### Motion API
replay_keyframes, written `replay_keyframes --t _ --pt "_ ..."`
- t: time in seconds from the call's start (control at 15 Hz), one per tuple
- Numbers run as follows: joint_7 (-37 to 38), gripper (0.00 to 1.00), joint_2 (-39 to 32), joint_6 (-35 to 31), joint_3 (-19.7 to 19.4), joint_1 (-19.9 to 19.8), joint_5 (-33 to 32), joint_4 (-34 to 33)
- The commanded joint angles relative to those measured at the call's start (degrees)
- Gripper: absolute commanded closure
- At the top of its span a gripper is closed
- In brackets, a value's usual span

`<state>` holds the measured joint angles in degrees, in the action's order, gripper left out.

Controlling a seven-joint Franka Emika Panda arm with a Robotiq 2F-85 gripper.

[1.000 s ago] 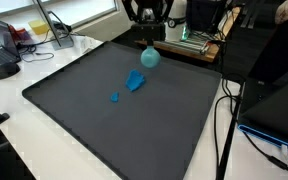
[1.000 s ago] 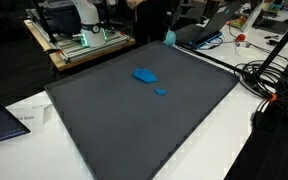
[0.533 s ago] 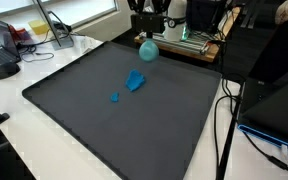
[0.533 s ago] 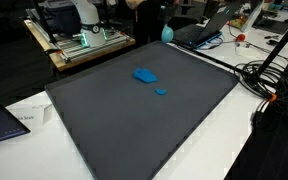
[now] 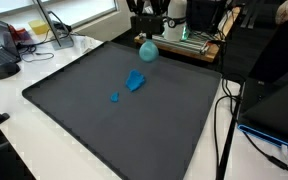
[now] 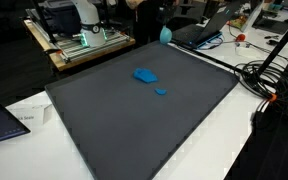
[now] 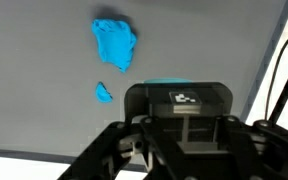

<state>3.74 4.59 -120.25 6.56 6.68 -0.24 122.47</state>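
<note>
While it hangs over the dark mat (image 5: 134,135) on the white worktop (image 5: 69,52), the hand (image 5: 147,37) pinches a teal ball (image 5: 147,51), which is lifted off the mat. A big blue lump (image 5: 136,81) and a small blue piece (image 5: 115,97) lie near each other on the mat, apart from the ball.

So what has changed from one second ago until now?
The hand, shut on the teal ball, lifted it a little higher above the dark mat, then held there. The large blue piece and the small blue piece lie unmoved.
</note>
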Motion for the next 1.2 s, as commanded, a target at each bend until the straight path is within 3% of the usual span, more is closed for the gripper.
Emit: replay_keyframes --t 0.0,0.6,1.13 --pt "-0.2 0.79 -2.8 4.5 -1.5 -1.3 2.5 -3.4" --pt "-5.4 0.79 -7.7 13.5 -6.9 -6.7 9.1 -7.6" --pt "-4.7 0.79 -17.1 19.7 -9.2 -10.1 10.6 -12.5"
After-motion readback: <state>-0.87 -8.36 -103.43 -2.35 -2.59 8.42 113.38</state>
